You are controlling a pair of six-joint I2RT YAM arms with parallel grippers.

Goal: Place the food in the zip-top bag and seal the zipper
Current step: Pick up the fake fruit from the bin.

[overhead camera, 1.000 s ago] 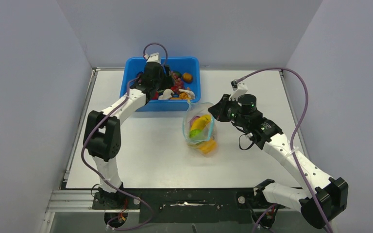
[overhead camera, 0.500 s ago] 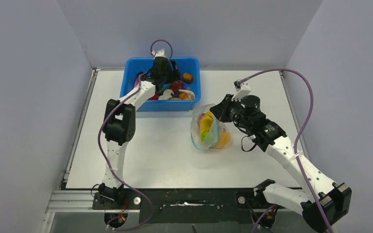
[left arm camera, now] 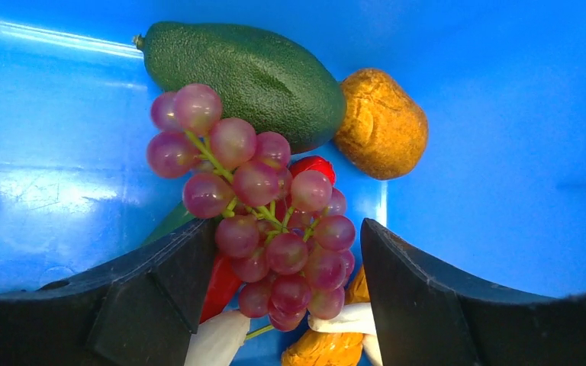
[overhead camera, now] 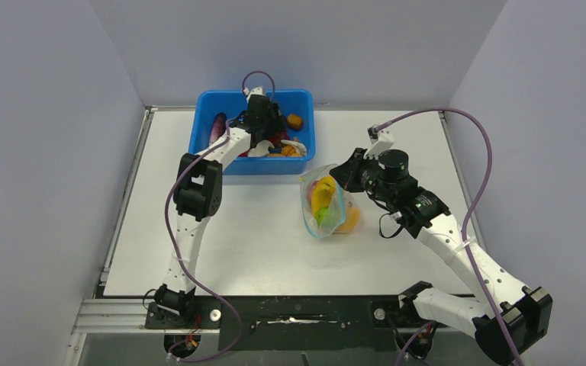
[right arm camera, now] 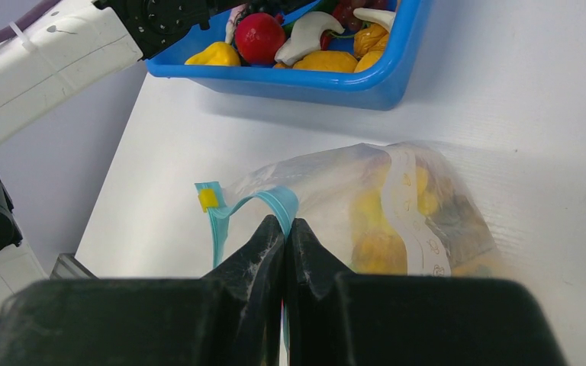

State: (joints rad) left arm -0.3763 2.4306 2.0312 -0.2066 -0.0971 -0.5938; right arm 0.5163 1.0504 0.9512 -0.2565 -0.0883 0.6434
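The counter (overhead camera: 236,229) is a pale, matte white slab, walled on three sides. A rigid blue tub (overhead camera: 253,168) sits flat on it at the far edge, left of centre, heaped with food (overhead camera: 286,146). Near the tub's right front corner, with a strip of counter showing between them in the right wrist view, the clear zip-top bag (overhead camera: 328,221) rests on its lower part. Its teal mouth seems lifted off the surface, though from overhead that is uncertain.
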